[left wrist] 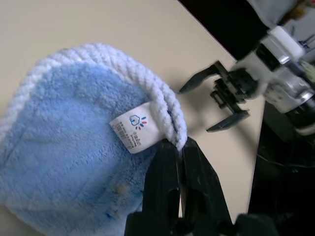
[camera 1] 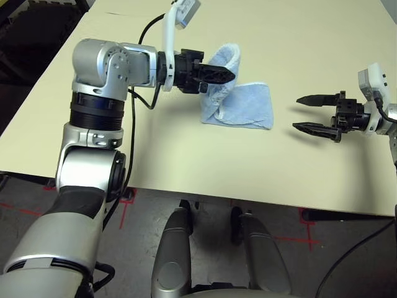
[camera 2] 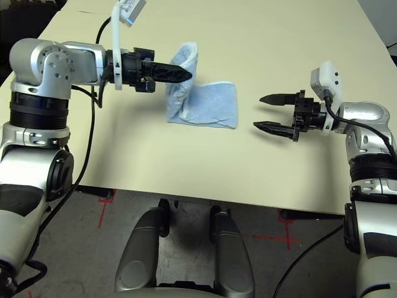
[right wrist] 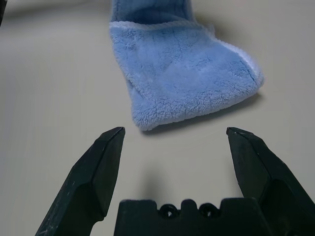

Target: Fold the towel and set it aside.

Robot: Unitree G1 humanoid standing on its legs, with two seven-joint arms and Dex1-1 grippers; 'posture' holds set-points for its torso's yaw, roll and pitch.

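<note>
Pale cream table (camera 1: 186, 161), grey floor (camera 1: 205, 205) with red tape marks (camera 1: 127, 208)

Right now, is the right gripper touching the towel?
Apart: in the left eye view, bare table separates the open right gripper from the towel.

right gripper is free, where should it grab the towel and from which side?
Probably the towel's flat end lying on the table, nearest the open right gripper; come in level from the robot's right. That edge faces its fingers, while the left gripper is shut on the raised white-edged end.

Light-blue towel (camera 1: 245, 104), white edging; cream table (camera 1: 298, 37)
</note>
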